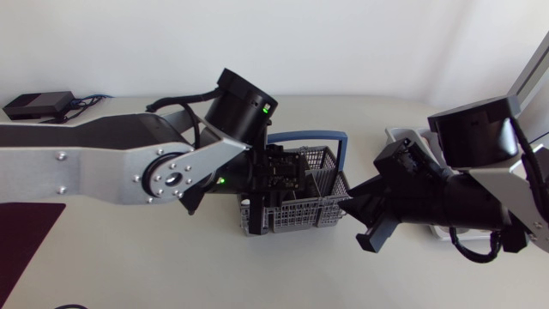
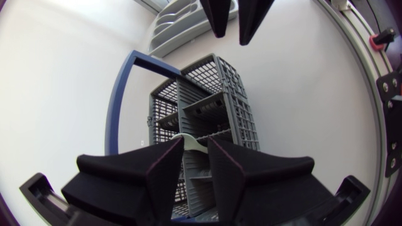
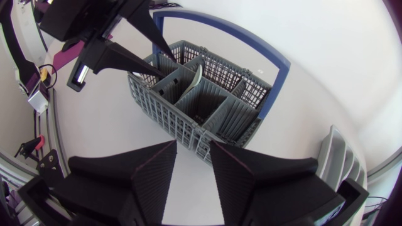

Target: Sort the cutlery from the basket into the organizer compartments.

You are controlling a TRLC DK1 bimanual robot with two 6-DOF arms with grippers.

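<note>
The grey cutlery basket [image 1: 300,210] with its blue handle [image 1: 330,137] stands mid-table. My left gripper [image 1: 276,172] hangs over the basket's left part, open; in the left wrist view its gap [image 2: 196,164] frames the pale tip of a utensil [image 2: 188,142] that stands in a compartment. The right wrist view shows that utensil [image 3: 196,75] leaning in the basket [image 3: 207,107], just clear of the left gripper [image 3: 166,66]. My right gripper [image 1: 358,221] is open and empty beside the basket's right end. The light grey organizer [image 1: 401,135] lies mostly hidden under my right arm.
A dark mat [image 1: 21,232] lies at the table's left front. A black box with cables [image 1: 39,105] sits at the back left. The organizer [image 2: 173,28] is just beyond the basket from the left gripper, with the right gripper [image 2: 231,37] above it.
</note>
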